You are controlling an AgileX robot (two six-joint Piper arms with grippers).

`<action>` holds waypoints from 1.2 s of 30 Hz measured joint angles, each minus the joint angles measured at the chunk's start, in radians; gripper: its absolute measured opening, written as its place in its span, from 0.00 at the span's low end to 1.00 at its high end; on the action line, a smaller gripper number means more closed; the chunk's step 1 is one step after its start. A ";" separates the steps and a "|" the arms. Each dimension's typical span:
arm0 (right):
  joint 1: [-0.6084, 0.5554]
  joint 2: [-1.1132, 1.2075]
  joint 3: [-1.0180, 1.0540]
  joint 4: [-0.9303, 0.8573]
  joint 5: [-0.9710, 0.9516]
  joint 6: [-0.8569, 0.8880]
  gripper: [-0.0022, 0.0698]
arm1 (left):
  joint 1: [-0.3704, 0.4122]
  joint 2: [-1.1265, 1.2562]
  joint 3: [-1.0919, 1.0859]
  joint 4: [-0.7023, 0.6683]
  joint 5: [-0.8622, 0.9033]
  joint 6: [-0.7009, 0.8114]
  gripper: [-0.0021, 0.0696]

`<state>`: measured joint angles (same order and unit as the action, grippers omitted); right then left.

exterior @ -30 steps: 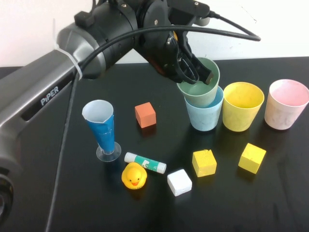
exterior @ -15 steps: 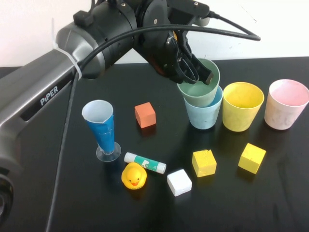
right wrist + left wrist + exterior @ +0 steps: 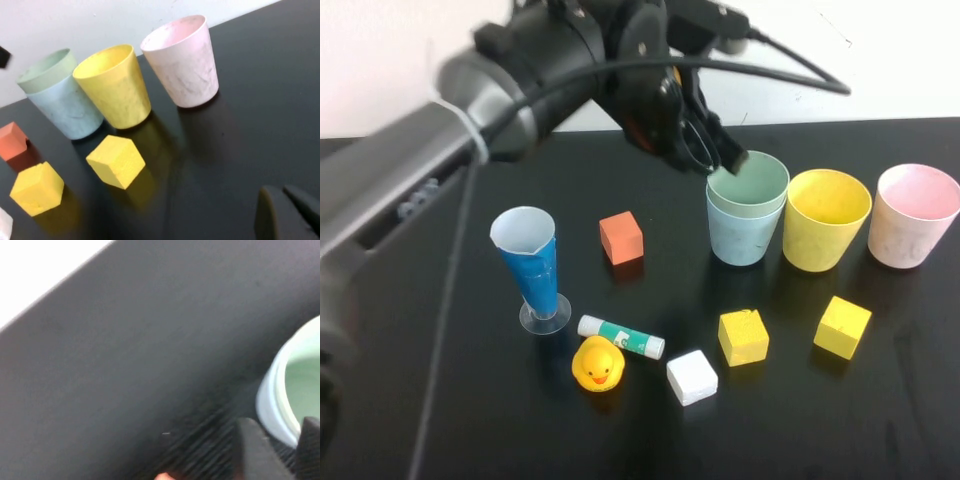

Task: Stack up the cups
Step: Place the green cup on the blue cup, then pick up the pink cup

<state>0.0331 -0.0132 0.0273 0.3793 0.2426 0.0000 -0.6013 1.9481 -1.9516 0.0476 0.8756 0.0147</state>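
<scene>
Blue cone cup [image 3: 533,268]: stands upright on its clear base at the left of the table [image 3: 440,420], not part of the stack, unchanged from a second ago.
Small clutter: the orange cube [image 3: 621,238], glue stick [image 3: 621,337], duck [image 3: 597,363], white cube [image 3: 691,377] and two yellow cubes [image 3: 743,337] [image 3: 842,326] lie where they did before, all apart from the cups.
Left end effector [image 3: 715,150]: a second ago it pinched the rim of the green cup, one finger inside; now it is shifted a little sideways, just beside that rim, with nothing between its fingers. How wide the fingers stand I cannot tell; the arm is blurred, so it looks to be pulling away.
Green cup [image 3: 748,183]: half a second ago it sat tilted and high in the mouth of the blue one; now it is seated level and deep, only its rim band showing above.
Light blue cup [image 3: 741,237]: upright on the table, holding the green cup, just beside the yellow cup.
Meaning: the first nesting looks finished and let go; two of four cups are stacked.
Yellow cup [image 3: 825,219]: upright, empty, not yet stacked.
Pink cup [image 3: 913,215]: upright, empty, at the far right, also waiting.
Right end effector [image 3: 287,212]: low over bare table at the right, near the pink cup, holding nothing; its fingers are fully shut.
</scene>
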 joint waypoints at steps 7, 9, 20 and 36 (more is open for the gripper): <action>0.000 0.002 -0.083 0.001 0.035 -0.102 0.03 | 0.000 -0.185 0.034 0.075 0.066 0.031 0.05; 0.000 0.042 -0.159 -0.019 0.062 -0.152 0.03 | 0.000 -0.258 0.106 0.072 0.059 0.043 0.04; 0.000 0.550 -0.653 -0.289 0.561 -0.396 0.03 | 0.000 -0.742 0.833 -0.021 -0.283 0.041 0.03; 0.078 1.274 -1.299 -0.200 0.988 -0.628 0.03 | 0.000 -1.355 1.473 -0.042 -0.491 -0.005 0.03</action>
<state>0.1108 1.2612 -1.2717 0.1791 1.2307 -0.6280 -0.6013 0.5936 -0.4785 0.0058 0.3843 0.0093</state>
